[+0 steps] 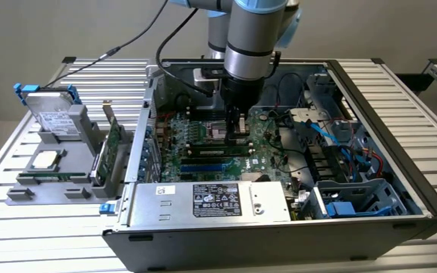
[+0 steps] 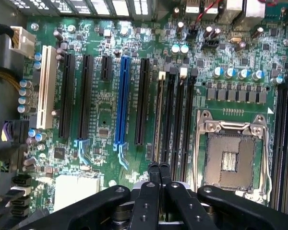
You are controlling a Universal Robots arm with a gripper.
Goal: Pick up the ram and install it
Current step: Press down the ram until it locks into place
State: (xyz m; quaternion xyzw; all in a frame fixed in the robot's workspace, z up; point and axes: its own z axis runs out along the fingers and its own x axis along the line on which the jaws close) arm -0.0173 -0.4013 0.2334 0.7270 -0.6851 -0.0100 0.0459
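Wrist view: the tool (image 2: 158, 168), fingers pressed together, sits directly over the ram (image 2: 159, 120), which stands edge-up in a memory slot and runs lengthwise straight away from the fingertips, parallel to the neighbouring black slots (image 2: 180, 120) and beside the CPU socket (image 2: 230, 155). The fingertips do not pinch its near end; whether they press on it cannot be told. Seen edge-on, the ram is a thin, dark green strip. Exterior view: the tool (image 1: 238, 122) reaches down into the computer case (image 1: 400, 165) on the tabletop (image 1: 21, 227).

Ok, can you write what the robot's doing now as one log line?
gripper: shut | at: end of long narrow green ram stick | ram: apparently standing edge-on in green motherboard | place: inside open black computer case
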